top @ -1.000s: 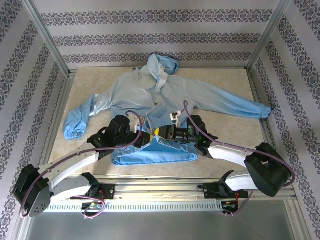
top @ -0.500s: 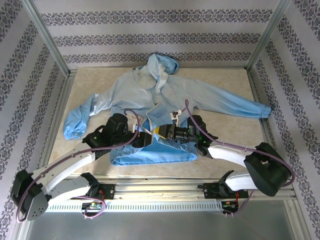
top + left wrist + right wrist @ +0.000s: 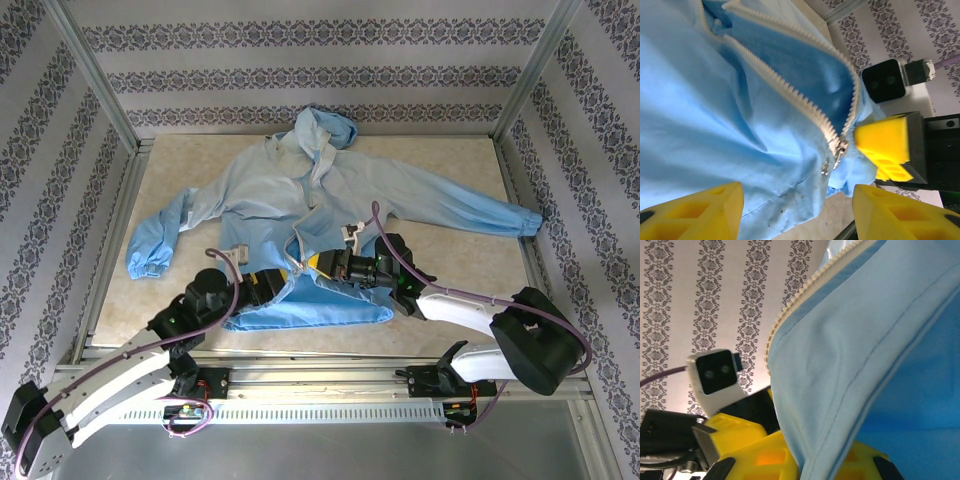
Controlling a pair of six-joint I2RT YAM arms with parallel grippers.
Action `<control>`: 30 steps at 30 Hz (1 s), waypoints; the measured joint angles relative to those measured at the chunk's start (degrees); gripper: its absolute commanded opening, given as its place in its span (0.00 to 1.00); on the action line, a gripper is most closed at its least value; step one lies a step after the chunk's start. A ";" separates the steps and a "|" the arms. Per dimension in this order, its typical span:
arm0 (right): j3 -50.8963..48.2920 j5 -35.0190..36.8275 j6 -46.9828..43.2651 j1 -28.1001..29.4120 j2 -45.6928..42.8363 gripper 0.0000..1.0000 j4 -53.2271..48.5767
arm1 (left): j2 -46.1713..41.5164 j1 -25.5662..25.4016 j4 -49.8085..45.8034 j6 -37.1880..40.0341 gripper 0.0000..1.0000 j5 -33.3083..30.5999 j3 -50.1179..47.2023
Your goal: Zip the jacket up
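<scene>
Top view: the black wrists [image 3: 375,268] of both arms cover the lower front of the thin light-blue hooded jacket [image 3: 270,190]; its whitish zipper [image 3: 312,195] is too small to trace to the hem. Left wrist view: the bottom edge cuts off the left gripper [image 3: 797,200] and its yellow fingers [image 3: 695,210]. Right wrist view: pinched jacket cloth hides the right gripper's [image 3: 805,460] fingertips.

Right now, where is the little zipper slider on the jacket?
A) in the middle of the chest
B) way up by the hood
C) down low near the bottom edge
C: in the left wrist view the zipper slider sits close to the bottom edge of the jacket, and the two rows of teeth spread apart, unjoined, beyond it.
</scene>
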 measured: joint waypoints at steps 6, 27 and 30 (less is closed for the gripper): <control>-0.39 1.25 0.02 0.90 0.00 0.00 0.28 | 1.57 -6.01 10.78 -2.51 0.57 -4.66 -3.91; -0.46 2.40 0.26 1.44 0.00 0.00 1.38 | 12.83 -8.70 31.98 -6.14 0.55 -12.52 -7.19; -0.46 2.49 0.61 1.44 0.00 0.00 1.55 | 17.05 -8.72 35.93 -6.93 0.49 -12.17 -7.19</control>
